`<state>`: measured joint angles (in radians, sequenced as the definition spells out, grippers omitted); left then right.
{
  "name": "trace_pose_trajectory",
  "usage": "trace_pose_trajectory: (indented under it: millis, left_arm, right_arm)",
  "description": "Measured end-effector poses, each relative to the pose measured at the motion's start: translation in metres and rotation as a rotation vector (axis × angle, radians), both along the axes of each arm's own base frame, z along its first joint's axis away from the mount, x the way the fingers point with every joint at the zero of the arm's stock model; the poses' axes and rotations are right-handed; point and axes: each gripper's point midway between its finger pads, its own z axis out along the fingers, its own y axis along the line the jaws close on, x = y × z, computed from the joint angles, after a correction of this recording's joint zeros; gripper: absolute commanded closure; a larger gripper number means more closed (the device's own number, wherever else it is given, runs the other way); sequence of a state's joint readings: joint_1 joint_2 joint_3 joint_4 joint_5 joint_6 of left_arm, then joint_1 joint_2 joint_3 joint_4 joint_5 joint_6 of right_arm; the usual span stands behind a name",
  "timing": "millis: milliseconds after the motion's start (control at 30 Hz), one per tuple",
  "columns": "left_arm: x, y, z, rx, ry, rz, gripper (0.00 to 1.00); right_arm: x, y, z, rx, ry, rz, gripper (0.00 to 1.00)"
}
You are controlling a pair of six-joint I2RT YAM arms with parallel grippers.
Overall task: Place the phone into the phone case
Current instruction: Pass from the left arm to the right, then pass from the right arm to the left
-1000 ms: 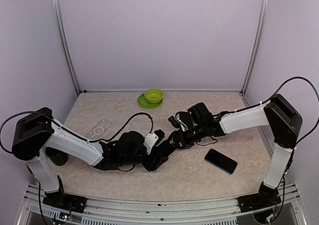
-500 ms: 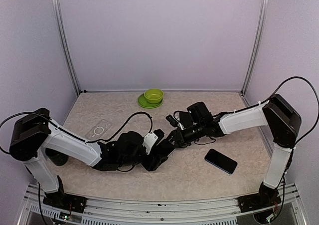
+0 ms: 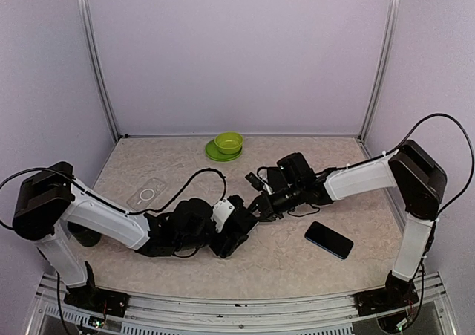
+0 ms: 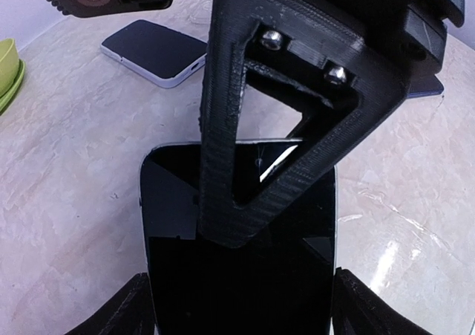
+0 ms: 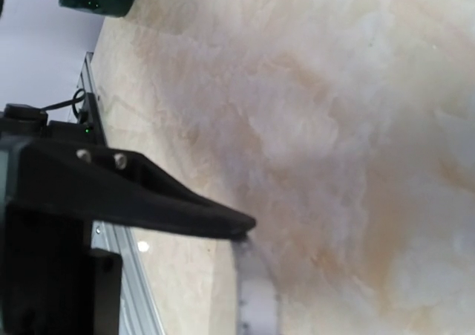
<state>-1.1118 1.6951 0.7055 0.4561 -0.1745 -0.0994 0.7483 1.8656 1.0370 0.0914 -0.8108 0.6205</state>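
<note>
A phone [image 4: 178, 223] with a black screen and pale rim sits between the fingers of my left gripper [image 4: 237, 316], which press on its two long sides. In the top view this gripper [image 3: 236, 228] is at the table's middle. My right gripper [image 3: 257, 206] meets it from the right. One of its fingers [image 4: 223, 164] lies flat on the screen's far end, and the right wrist view shows the gripper [image 5: 249, 229] pinched on the phone's thin pale edge [image 5: 256, 298]. The clear phone case [image 3: 148, 194] lies flat at the left, apart from both grippers.
A second dark phone [image 3: 329, 240] lies flat on the table at the right, also seen from the left wrist [image 4: 152, 49]. A green bowl [image 3: 228, 141] on a green plate [image 3: 217, 154] stands at the back. A dark round object [image 3: 89, 235] sits by the left arm's base.
The right gripper's jaws have closed onto the far end of the phone, and it has shifted slightly left. The left gripper keeps its hold and has barely moved.
</note>
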Motion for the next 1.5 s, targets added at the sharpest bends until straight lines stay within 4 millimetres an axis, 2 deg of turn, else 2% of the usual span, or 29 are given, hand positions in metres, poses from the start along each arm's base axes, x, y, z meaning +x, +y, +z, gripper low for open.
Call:
trace_pose_trajectory:
  millis: [133, 267, 533, 667, 767, 933, 1233, 1367, 1500]
  left_arm:
    - [0.000, 0.000, 0.002, -0.008, -0.004, 0.002, 0.14]
    - [0.001, 0.000, 0.013, -0.047, -0.022, 0.008, 0.07]
    - [0.000, 0.006, 0.020, -0.095, -0.023, 0.028, 0.02]
    - [-0.004, 0.014, 0.023, -0.133, -0.006, 0.047, 0.01]
    - [-0.006, 0.019, 0.032, -0.173, 0.004, 0.060, 0.01]
    - [-0.009, 0.022, 0.059, -0.282, 0.021, 0.075, 0.01]
    - [-0.020, 0.032, 0.101, -0.470, 0.083, 0.072, 0.01]
    - [-0.025, 0.036, 0.115, -0.554, 0.118, 0.061, 0.01]
    - [-0.031, 0.036, 0.122, -0.614, 0.159, 0.035, 0.01]
  right_arm:
    - [0.000, 0.000, -0.001, -0.003, -0.008, 0.003, 1.00]
    - [-0.002, -0.001, -0.004, -0.015, -0.006, 0.006, 1.00]
    - [-0.001, -0.002, -0.004, -0.020, -0.019, 0.007, 1.00]
    - [-0.002, -0.006, 0.004, -0.020, -0.048, 0.000, 1.00]
    - [-0.005, -0.011, 0.015, -0.009, -0.082, -0.007, 1.00]
    - [-0.011, -0.019, 0.038, 0.025, -0.142, -0.017, 1.00]
    - [-0.021, -0.038, 0.067, 0.066, -0.262, -0.042, 1.00]
    - [-0.031, -0.053, 0.097, 0.123, -0.365, -0.067, 1.00]
    - [-0.041, -0.066, 0.136, 0.224, -0.483, -0.091, 1.00]
